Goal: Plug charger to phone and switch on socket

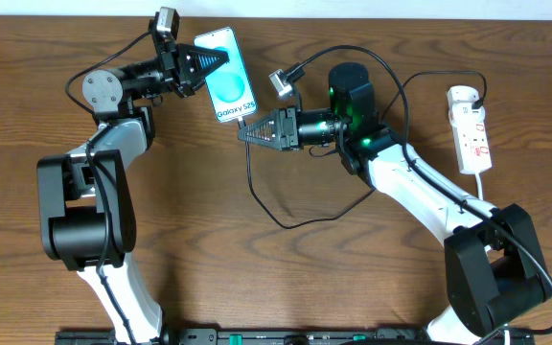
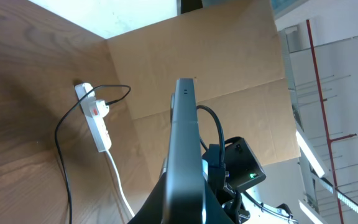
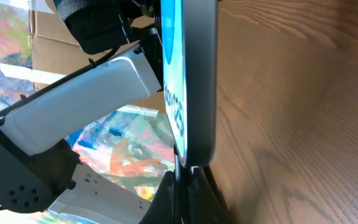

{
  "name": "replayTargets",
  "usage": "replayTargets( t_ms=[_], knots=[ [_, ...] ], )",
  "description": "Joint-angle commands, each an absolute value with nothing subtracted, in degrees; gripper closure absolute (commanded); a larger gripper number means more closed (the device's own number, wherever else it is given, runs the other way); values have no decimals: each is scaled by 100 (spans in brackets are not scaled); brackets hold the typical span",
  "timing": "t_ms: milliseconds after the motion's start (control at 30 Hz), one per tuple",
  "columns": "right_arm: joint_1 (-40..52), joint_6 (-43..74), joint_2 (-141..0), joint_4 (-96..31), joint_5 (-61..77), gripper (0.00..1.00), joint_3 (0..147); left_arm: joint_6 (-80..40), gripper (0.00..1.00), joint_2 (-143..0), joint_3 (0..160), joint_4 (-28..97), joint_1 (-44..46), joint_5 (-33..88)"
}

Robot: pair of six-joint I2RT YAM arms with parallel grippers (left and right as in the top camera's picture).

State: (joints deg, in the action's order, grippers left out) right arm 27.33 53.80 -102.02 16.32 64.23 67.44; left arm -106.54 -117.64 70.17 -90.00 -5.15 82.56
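Overhead, the left hand (image 1: 222,61) pinches the phone (image 1: 228,92) by its left edge, well above the table (image 1: 353,287). The right hand (image 1: 243,134), closed on the charger (image 1: 274,218) tip, meets its near end (cable looks limp; better to grip the stiff plug). The socket (image 1: 471,129) lies right.

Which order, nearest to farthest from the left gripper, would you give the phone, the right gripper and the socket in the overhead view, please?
1. phone, clamped in the left gripper.
2. right gripper, holding the charger at the phone's lower end.
3. socket, far off on the right.
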Motion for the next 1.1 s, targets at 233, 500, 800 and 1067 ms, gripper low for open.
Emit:
replayTargets(
  t_ms=[233, 500, 800, 1067],
  knots=[
    [2753, 5356, -10267, 1651, 6294, 99, 6807, -10700, 93, -11690, 7105, -9091, -506, 8162],
    [2753, 5358, -10267, 1651, 6287, 99, 6807, -10700, 93, -11690, 7107, -9091, -456, 8162],
    [2753, 5356, -10267, 1653, 6287, 99, 6807, -10700, 93, -11690, 7105, -9094, -451, 8197],
    [2753, 5402, -10267, 1699, 6217, 99, 6807, -10698, 93, -11690, 7105, -9091, -451, 8291]
  ],
)
